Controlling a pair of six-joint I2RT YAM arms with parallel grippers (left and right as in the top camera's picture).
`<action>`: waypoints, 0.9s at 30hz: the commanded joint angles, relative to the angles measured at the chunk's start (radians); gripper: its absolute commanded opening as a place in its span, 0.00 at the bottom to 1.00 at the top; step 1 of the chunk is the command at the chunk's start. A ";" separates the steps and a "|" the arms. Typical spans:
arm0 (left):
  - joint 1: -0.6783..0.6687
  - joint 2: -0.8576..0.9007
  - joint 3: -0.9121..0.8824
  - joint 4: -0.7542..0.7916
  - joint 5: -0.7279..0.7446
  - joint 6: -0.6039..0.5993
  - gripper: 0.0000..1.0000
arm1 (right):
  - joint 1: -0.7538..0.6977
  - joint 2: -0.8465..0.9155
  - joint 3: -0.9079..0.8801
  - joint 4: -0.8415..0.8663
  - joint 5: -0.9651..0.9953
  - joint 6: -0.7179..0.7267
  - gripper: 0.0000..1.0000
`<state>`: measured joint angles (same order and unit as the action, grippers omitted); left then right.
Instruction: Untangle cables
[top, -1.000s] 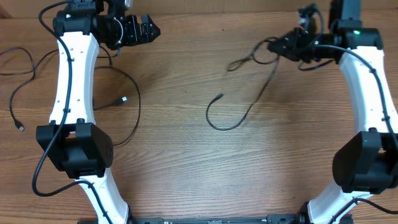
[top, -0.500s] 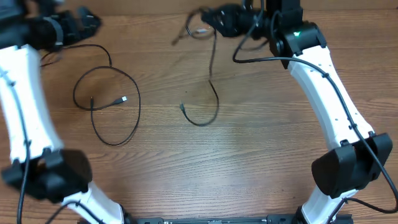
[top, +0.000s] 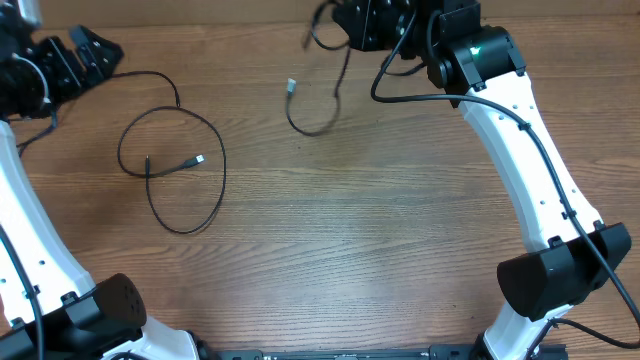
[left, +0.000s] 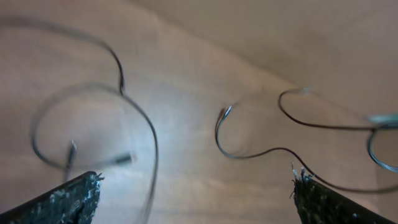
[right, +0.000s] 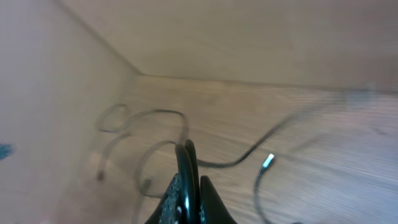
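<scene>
Over the brown wooden desk (top: 380, 230) the left hand (top: 97, 50) gapes apart and empty at far left, the right hand (right: 187, 163) is clamped on a dangling thin black cable (top: 312, 133) at far centre, well apart from the looped thin black cable (top: 224, 175) lying left, and a fast swing could slip it free or re-snag it.

Black cables (top: 199, 159) with silver plugs, brown wood-grain table (top: 380, 250), white right arm (top: 520, 130) with black joints.

Surface: wood-grain tabletop (top: 380, 230) | Lying on it: looped cable (top: 223, 175), thin, black, in a loose ring left of centre, both plug ends inside the ring | Far edge, centre: second cable (top: 312, 132), grey plug, blurred; contact with surface unclear
</scene>
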<state>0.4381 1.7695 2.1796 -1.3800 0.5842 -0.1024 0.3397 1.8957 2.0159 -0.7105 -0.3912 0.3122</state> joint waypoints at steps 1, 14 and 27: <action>-0.045 0.019 -0.055 -0.048 -0.082 -0.083 0.94 | -0.014 -0.003 0.006 -0.034 0.100 -0.033 0.04; -0.235 0.022 -0.634 0.114 -0.383 -0.478 0.04 | -0.034 -0.003 0.006 -0.090 0.104 -0.033 0.04; -0.257 0.022 -1.119 0.552 -0.450 -0.541 0.04 | -0.034 -0.003 0.006 -0.090 0.148 -0.033 0.04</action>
<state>0.1890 1.7874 1.1202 -0.8829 0.1925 -0.6205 0.3073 1.8957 2.0159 -0.8047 -0.2562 0.2871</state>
